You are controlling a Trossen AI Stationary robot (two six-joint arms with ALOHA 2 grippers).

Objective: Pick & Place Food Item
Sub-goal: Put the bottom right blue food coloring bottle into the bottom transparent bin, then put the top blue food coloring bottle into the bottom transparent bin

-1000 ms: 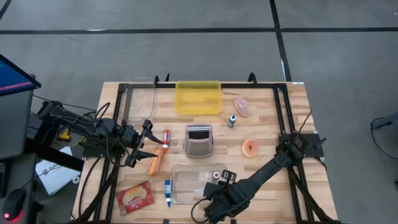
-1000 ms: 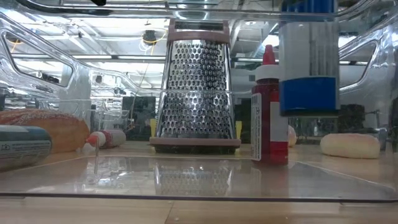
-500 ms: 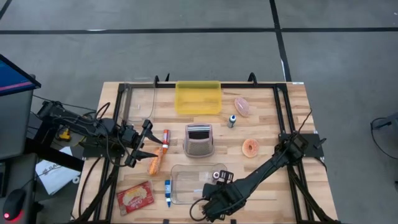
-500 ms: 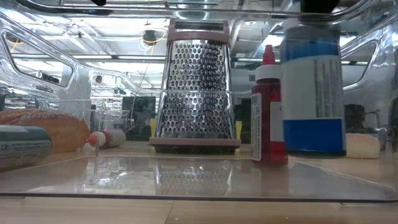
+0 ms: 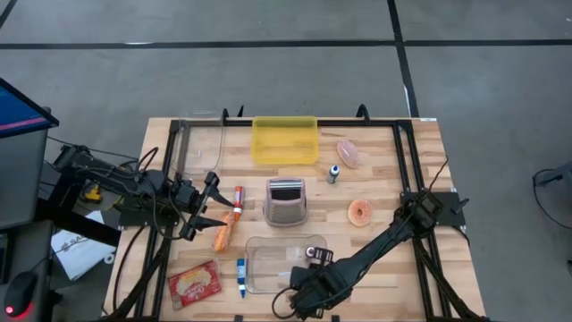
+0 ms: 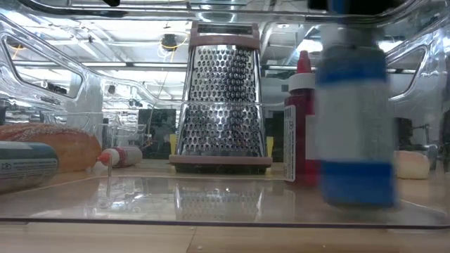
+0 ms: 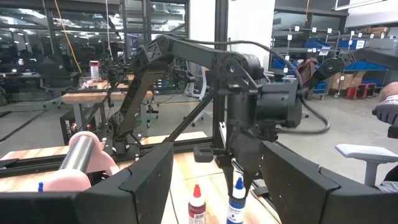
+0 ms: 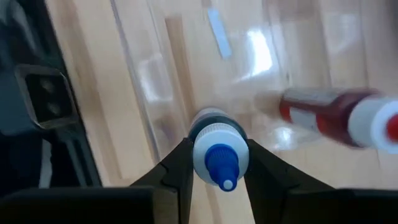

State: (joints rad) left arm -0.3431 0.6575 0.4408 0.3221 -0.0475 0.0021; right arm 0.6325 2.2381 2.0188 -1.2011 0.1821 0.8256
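The right claw (image 8: pixel 214 180) is clamped on the blue-capped bottle (image 8: pixel 214 155), which stands upright between its fingers, inside the clear tray (image 5: pixel 268 255).

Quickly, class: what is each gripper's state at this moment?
Left gripper: open, holding nothing.
Right gripper: shut on the blue-capped bottle.

over the last second we see the blue-capped bottle (image 6: pixel 354 126) come down from above into the clear container (image 6: pixel 225 211), its base now near the floor, held by the right gripper (image 8: pixel 214 163), beside the red bottle (image 6: pixel 301 119).
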